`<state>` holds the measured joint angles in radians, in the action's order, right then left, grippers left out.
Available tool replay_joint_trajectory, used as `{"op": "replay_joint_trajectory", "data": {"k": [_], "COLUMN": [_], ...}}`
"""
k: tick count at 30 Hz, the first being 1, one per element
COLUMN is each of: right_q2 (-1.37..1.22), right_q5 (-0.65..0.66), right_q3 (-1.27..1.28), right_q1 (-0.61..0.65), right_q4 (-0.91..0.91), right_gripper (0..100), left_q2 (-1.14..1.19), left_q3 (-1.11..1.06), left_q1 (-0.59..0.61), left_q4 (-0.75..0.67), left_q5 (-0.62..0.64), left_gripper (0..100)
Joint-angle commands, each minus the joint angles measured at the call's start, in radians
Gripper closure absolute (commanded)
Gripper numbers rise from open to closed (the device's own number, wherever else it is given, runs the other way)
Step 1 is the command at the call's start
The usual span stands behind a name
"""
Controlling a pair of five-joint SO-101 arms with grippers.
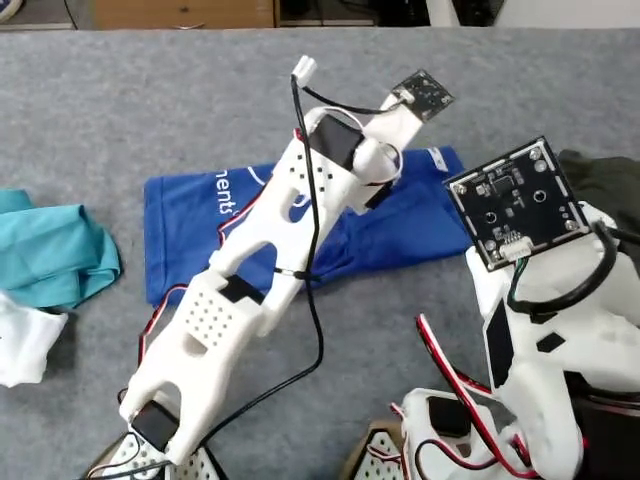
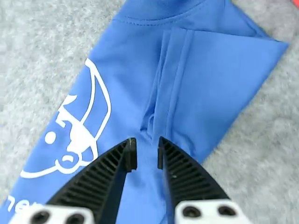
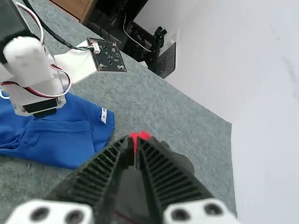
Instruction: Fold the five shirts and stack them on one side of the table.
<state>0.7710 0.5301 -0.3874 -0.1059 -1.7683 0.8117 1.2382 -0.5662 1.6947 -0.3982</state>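
Note:
A blue shirt (image 1: pixel 190 230) with white print lies folded into a long strip across the middle of the grey table. My left arm (image 1: pixel 300 230) stretches over it. My left gripper (image 2: pixel 145 151) hangs just above the blue shirt (image 2: pixel 210 84) near a crease, its jaws a narrow gap apart with nothing between them. My right gripper (image 3: pixel 135 142) is shut, raised at the right end of the blue shirt (image 3: pixel 60 135) and above a dark shirt (image 3: pixel 180 161). A small red scrap shows at its tips; what it is I cannot tell.
A crumpled teal shirt (image 1: pixel 50 255) and a white shirt (image 1: pixel 20 345) lie at the table's left edge. The dark shirt (image 1: pixel 600 185) sits at the right edge beside the right arm. Bare grey felt lies behind the blue shirt.

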Motion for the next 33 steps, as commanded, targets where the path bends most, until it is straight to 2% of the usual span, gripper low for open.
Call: {"op": "replay_joint_trajectory", "data": {"k": [1, 8, 13, 18, 21, 25, 33], "right_q2": [-0.002, -0.001, -0.005, 0.015, 0.051, 0.110, 0.229], "right_q5": [0.002, 0.002, 0.002, 0.000, 0.000, 0.000, 0.000], "right_q3": [0.004, 0.010, 0.028, 0.197, 0.291, 0.387, 0.544], "right_q1": [-0.013, -0.013, -0.013, -0.036, -0.070, -0.074, -0.076], "right_q4": [-0.009, -0.014, -0.014, -0.012, -0.005, -0.012, -0.012], "right_gripper": [96.1, 96.1, 96.1, 96.1, 96.1, 96.1, 95.9], "left_q2": [-0.081, -0.147, -0.234, -0.358, -0.443, -0.513, -0.447], "left_q3": [0.011, -0.029, -0.249, -0.489, -0.589, -0.712, -0.795], "left_q1": [0.044, 0.295, 0.479, 0.609, 0.663, 0.727, 0.822], "left_q4": [0.046, 0.066, 0.066, 0.066, 0.066, 0.064, 0.017], "left_q5": [0.020, 0.143, 0.219, 0.325, 0.319, 0.245, 0.124], "left_gripper": [91, 91, 92, 92, 91, 81, 80]}}
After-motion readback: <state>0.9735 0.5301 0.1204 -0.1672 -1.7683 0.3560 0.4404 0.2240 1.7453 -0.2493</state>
